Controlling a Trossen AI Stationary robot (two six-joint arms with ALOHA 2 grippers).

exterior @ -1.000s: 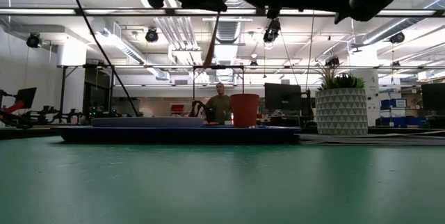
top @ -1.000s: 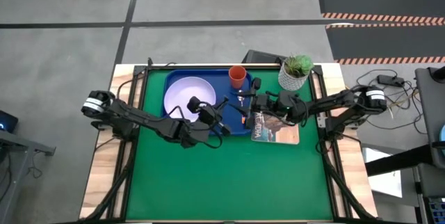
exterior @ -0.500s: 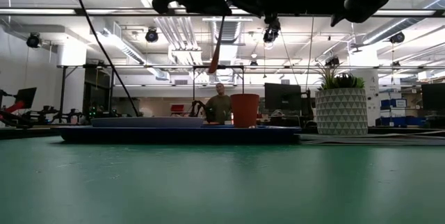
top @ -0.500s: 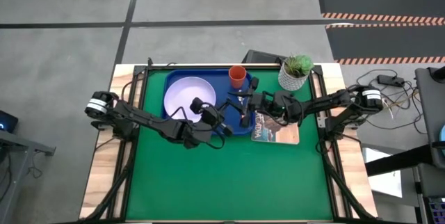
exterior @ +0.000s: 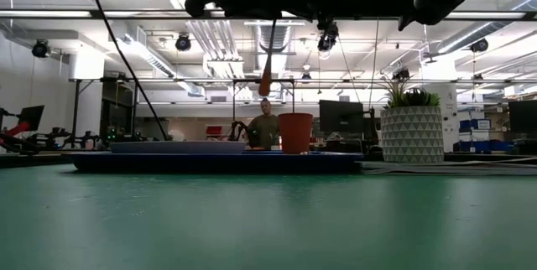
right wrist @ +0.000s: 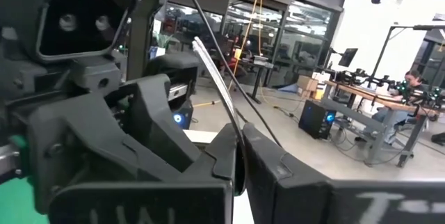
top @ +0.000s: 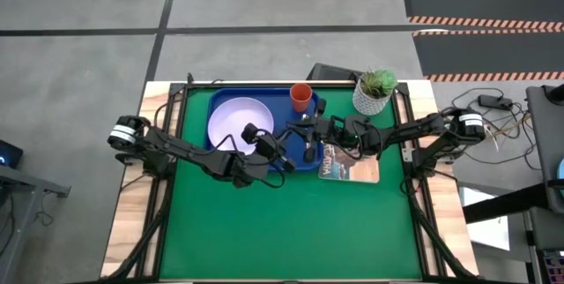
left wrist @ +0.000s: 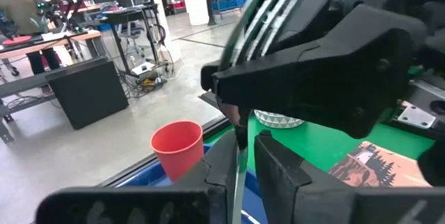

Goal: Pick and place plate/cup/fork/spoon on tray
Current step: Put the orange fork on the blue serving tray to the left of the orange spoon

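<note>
Both grippers meet above the right half of the blue tray. The right one is shut on one slim orange-handled utensil, the left one just opening to let it go; fork or spoon, I cannot tell. My left gripper comes from the table's left and my right gripper from the right. The pale plate lies in the tray's left half. The orange-red cup stands upright in the tray's far right corner. A second utensil does not show plainly. My left gripper is just opening around the utensil's thin silver shaft between its two fingers, coming roughly level from the table's left. The utensil is lifted clear of the tray, and its orange handle hangs down, a little tilted. My right gripper pinches the same silver shaft between its two fingers, coming roughly level from the table's right, across the shaft. The metal end rises above the fingers.
A white pot with a green plant stands at the far right, beside the tray. A printed booklet lies on the green mat just right of the tray. A person stands in the room behind. The near half of the mat is open.
My right gripper has barely moved, still close to my left gripper. The hanging utensil has shifted a little toward the table's right and down, its orange handle still clear above the tray.
</note>
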